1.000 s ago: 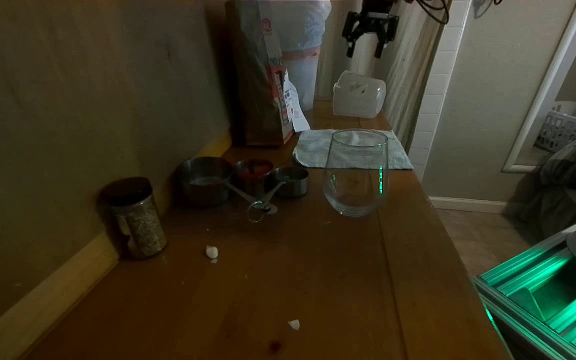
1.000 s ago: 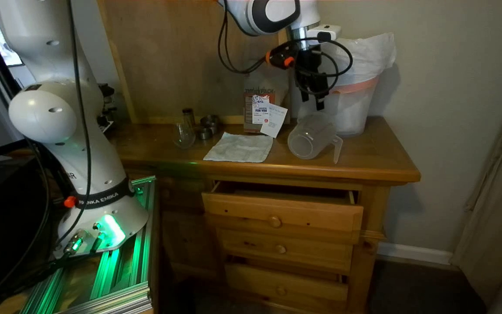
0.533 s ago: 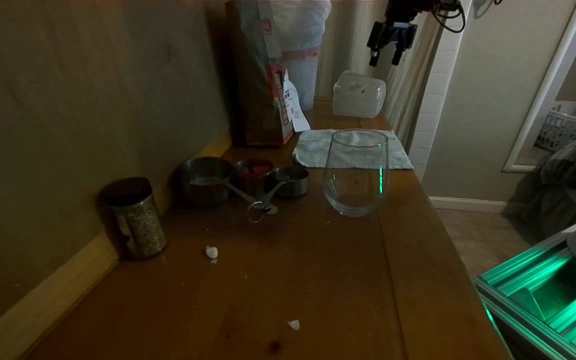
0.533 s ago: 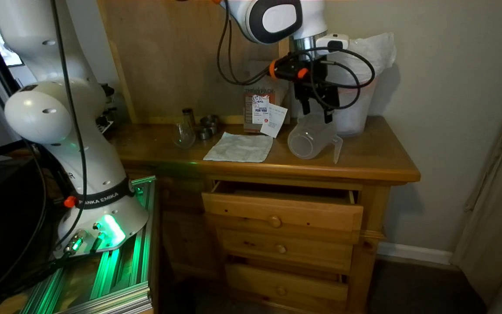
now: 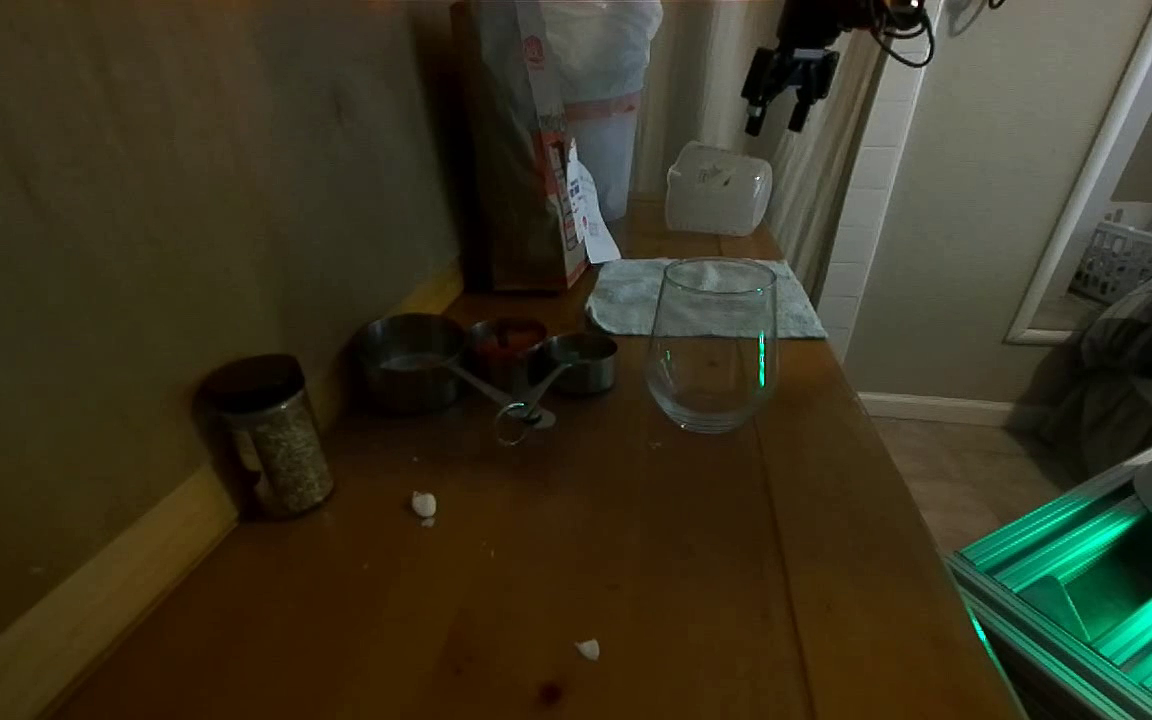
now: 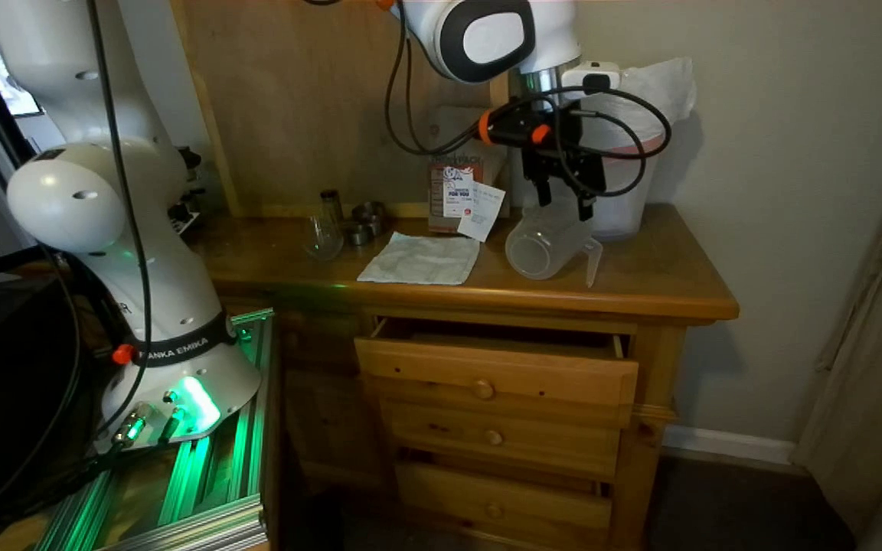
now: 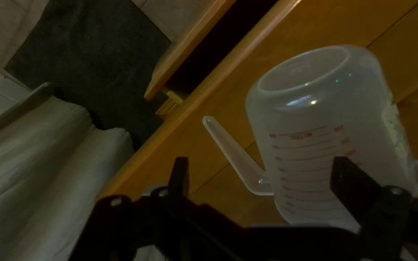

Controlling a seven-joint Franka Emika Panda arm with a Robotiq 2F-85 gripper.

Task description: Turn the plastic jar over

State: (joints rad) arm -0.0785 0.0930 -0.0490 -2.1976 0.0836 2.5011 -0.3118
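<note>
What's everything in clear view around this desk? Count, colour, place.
Desk: 1, brown, along wall
Drawers: 3, brown, desk front
Plastic jar: 1, translucent white, sideways on desk
Glass: 1, clear, upright on desk
Cloth: 1, pale, on desk
Measuring cups: 3, metallic, near glass
Dark-lidded jar: 1, clear, near wall
Fragments: 2, white, on desk
Bag: 1, brownish, at wall
Slip: 1, white, by bag
Bin: 1, whitish, near bag
Curtain: 1, pale, past desk
Mat: 1, dark, floor
Mount: 1, metallic, beside desk
Arm: 1, white, on mount
Gripper: 1, black, open, near plastic jar
</note>
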